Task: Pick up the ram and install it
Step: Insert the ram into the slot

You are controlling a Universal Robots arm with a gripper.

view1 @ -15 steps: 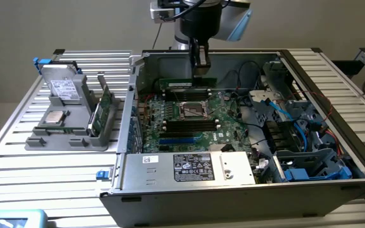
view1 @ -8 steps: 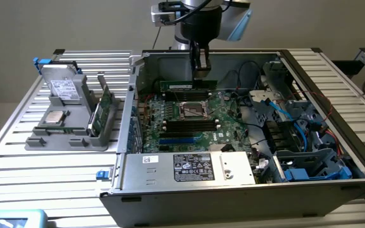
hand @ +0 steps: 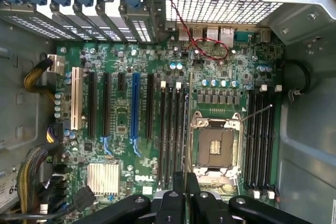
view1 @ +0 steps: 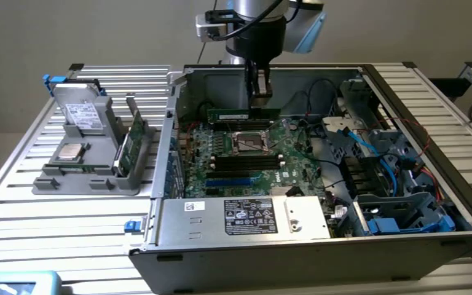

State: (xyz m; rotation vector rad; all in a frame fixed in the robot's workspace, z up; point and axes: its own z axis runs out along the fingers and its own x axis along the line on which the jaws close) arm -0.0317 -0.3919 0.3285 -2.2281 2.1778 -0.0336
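Note:
The ram [view1: 243, 115] is a thin green stick held level over the motherboard [view1: 289, 169] inside the open computer case [view1: 219, 258]. My gripper [view1: 260, 103] comes straight down from above and is shut on the ram's top edge, toward its end on the exterior view's right. The stick hangs just beyond the CPU socket [view1: 251, 141], on its far side. In the wrist view my dark fingers [hand: 178, 190] point along the black memory slots [hand: 173, 129] beside the CPU socket [hand: 215, 145]. More black slots [hand: 261, 140] lie on the socket's other side.
A grey parts tray [view1: 59, 183] with a drive, a chip and upright green cards stands at the exterior view's left, outside the case. Inside the case are blue and black cables [view1: 359, 150], a drive cage [view1: 400, 212], and the labelled power supply [view1: 248, 216] at the front.

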